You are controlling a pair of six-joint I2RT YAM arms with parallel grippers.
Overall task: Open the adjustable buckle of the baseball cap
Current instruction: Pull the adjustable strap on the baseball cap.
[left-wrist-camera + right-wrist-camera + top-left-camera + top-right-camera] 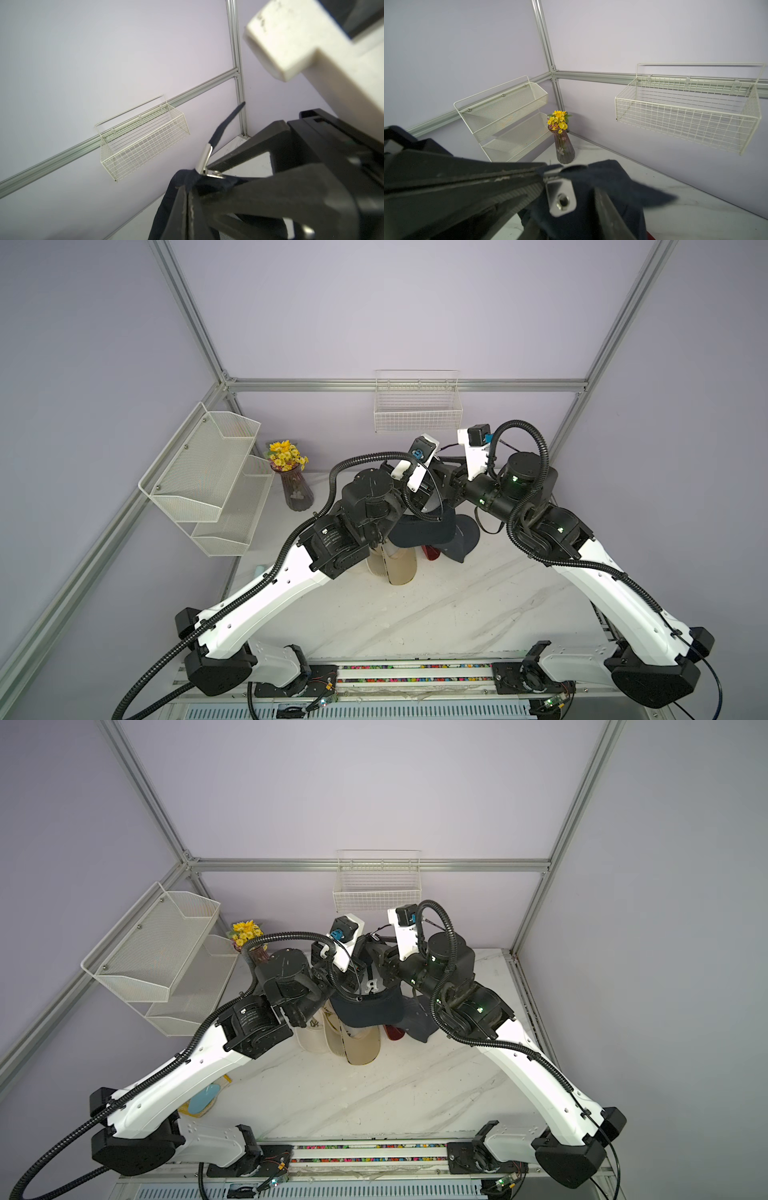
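Baseball cap (419, 531) (368, 1009): navy, held up mid-frame in both top views, right between your two arms.
Buckle (204, 159): silver flap tilted up, strap tail (221, 129) poking out beyond it.
Left gripper (188, 187): pressed together, pinching cap fabric just beside the buckle.
Right gripper (569, 188): jaws parted around the buckle.

Tabletop (436, 614): white, marble-veined, mostly bare on the side nearest me. Far left corner: ribbed purple glass vase (297, 489) of yellow flowers, standing upright. Under the arms I log a cluster of caps lying on the surface: beige cap (359, 1048), brim toward me; white cap (311, 1038) touching it on its left; dark cap (461, 539) to its right. A red item (431, 552) lies between the beige and dark caps; I can't identify it. Left edge: light blue object (203, 1100), partly hidden
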